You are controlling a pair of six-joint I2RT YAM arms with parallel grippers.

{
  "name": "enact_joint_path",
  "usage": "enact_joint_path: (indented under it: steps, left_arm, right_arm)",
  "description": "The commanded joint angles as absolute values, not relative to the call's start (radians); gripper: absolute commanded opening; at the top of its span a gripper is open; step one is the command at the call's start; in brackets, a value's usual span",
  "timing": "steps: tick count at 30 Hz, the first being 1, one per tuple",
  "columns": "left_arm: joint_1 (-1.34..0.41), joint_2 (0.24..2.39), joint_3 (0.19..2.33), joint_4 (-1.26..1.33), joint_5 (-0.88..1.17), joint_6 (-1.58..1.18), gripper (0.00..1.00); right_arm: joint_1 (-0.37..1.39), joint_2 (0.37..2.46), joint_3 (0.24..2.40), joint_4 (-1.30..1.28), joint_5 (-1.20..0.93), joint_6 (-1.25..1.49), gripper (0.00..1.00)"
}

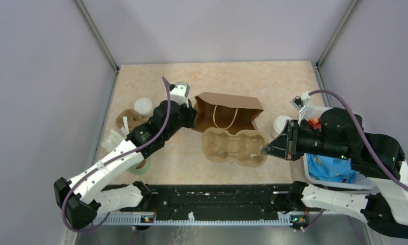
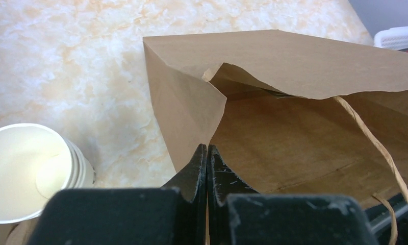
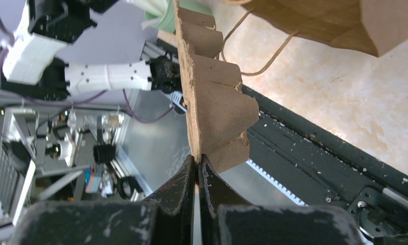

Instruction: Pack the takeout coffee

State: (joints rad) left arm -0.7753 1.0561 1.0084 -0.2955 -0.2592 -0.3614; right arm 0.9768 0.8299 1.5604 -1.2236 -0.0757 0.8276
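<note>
A beige marbled table [image 1: 288,87] carries a brown paper bag [image 1: 227,109] lying on its side, its mouth and twine handle turned toward the 2 arms. Just in front of the bag a brown moulded-pulp cup carrier [image 1: 235,147] is held up in the air. The left gripper [image 2: 207,153] is pinched tight on the left edge of the bag's mouth. The right gripper [image 3: 198,161] is clamped on the carrier's right-hand rim. A stack of lidless cream paper cups [image 2: 23,168] stands to the bag's left. The takeout coffee [image 1: 280,124], a small cream-white cup under a round white lid, stands on the table just right of the bag. It is outside the bag and partly hidden behind the right arm.
</note>
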Motion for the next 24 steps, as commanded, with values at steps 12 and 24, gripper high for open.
enact_joint_path:
  steps: [12, 24]
  left_arm:
    - [-0.782, 1.006, 0.936, -0.207, -0.148, -0.469, 0.0]
    - [-0.782, 1.001, 0.913, -0.221, -0.111, -0.53, 0.0]
  right_arm:
    - [0.973, 0.861, 1.676, -1.302, 0.374, 0.904, 0.0]
    - [0.974, 1.002, 1.68, -1.273, 0.337, 0.7, 0.0]
